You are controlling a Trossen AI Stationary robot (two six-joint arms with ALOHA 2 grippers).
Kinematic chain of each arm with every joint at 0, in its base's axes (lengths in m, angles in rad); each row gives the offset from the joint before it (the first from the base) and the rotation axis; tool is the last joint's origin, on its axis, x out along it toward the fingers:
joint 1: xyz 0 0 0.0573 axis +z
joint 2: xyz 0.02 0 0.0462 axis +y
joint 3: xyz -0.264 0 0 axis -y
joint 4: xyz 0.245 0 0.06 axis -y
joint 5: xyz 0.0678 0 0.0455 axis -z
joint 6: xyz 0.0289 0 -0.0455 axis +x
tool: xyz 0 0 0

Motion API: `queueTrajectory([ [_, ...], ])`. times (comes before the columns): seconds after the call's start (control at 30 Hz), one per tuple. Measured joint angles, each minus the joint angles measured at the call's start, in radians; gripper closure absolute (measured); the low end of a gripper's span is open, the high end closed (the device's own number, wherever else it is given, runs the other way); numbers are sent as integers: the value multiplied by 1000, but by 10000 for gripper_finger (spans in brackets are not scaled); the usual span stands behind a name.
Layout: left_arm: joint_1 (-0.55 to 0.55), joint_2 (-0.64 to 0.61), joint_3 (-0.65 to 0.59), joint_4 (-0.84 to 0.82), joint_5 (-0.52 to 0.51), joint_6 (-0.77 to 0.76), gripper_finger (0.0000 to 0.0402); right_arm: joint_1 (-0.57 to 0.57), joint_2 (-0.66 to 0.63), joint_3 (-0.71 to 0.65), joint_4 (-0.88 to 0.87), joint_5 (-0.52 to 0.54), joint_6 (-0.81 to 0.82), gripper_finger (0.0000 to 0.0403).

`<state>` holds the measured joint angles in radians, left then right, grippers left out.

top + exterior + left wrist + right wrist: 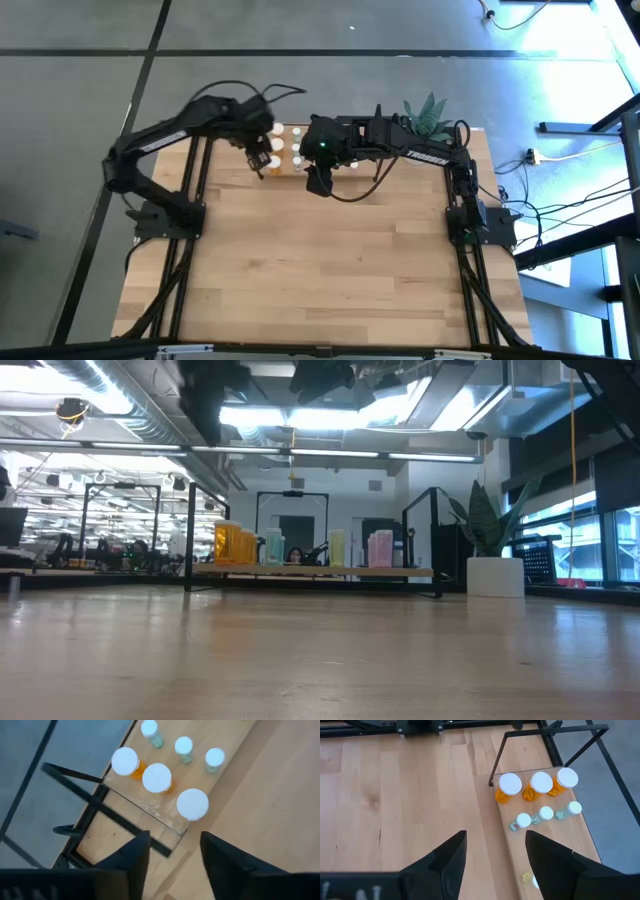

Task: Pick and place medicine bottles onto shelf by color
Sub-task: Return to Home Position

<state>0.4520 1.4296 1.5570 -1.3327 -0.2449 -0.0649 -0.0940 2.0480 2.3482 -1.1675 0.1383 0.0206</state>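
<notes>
The light wooden table [320, 270] lies bare from the 6 o'clock edge up to its middle. Past that, both arms hang high over the far half.

The left gripper [175, 836] hovers at about 11 o'clock, above the 9 o'clock end of the shelf. Its dark fingers [134, 862] are spread apart with nothing between them. The right gripper [496, 834] hangs at about 12 o'clock, on the near side of the shelf. It is likewise released and empty.

The low shelf [400, 571], a pale wooden board with thin black metal loops [540, 735] at its ends, runs along the table's 12 o'clock edge. At its 9 o'clock end, three orange medicine bottles with white round caps [510, 787] stand upright in a row, close together. Just beside them, towards 3 o'clock, is a row of three smaller green medicine bottles with white caps [546, 813]. Further along the board stand a yellowish bottle [337, 548] and then pink bottles [380, 549], all upright.

Beyond the shelf's 3 o'clock end, at about 1 o'clock, a white plant pot [495, 576] holds a spiky green plant [485, 520]. Behind everything, the room opens out with black frames and bright ceiling lights.
</notes>
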Motion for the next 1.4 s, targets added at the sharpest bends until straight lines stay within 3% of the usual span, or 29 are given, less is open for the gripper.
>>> queueTrajectory([
  [0.5,-56,-434,0,-92,-5,-40,395,0,0,0,5,0,-1,198],
  [0.77,-76,-647,0,-151,4,-111,398,0,0,0,49,0,-157,199],
  [1.0,-76,-847,-1,-212,4,-111,398,1,4,0,155,-8,89,199],
  [1.4,-76,-1223,-160,-135,4,-116,400,0,5,0,218,2,80,199],
])
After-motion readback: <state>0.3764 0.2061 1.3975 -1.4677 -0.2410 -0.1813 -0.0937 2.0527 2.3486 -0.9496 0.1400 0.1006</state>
